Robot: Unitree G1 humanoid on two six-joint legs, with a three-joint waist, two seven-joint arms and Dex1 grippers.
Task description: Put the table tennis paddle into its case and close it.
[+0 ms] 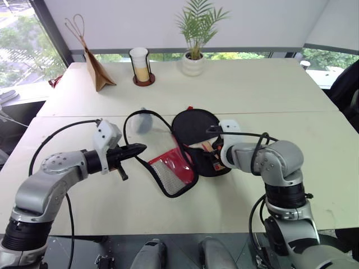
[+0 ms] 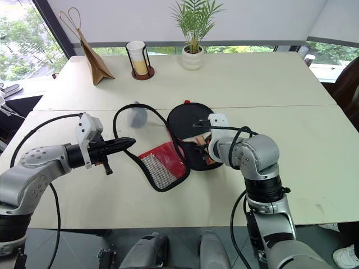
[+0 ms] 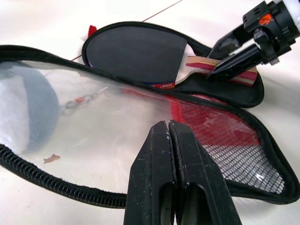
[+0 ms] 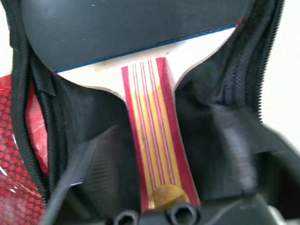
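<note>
The case lies open in the middle of the table, its black base half [image 1: 220, 168] flat and its flap with the red mesh pocket [image 1: 175, 168] spread toward my left arm. The table tennis paddle [image 1: 194, 128] rests in the base half, black face up, with its striped wooden handle [image 4: 157, 140] pointing toward my right arm. My right gripper [image 3: 211, 61] is open, its fingers standing either side of the handle without pressing it. My left gripper [image 1: 139, 148] is shut on nothing, held above the flap. The grey-blue plush charm [image 1: 143, 120] shows through the flap's clear part.
At the table's far side stand a brown paper bag [image 1: 98, 70], a cup in a wire holder [image 1: 140, 64] and a potted plant [image 1: 193, 56]. A seam [image 1: 280, 112] crosses the table behind the case. Black cables loop off both arms.
</note>
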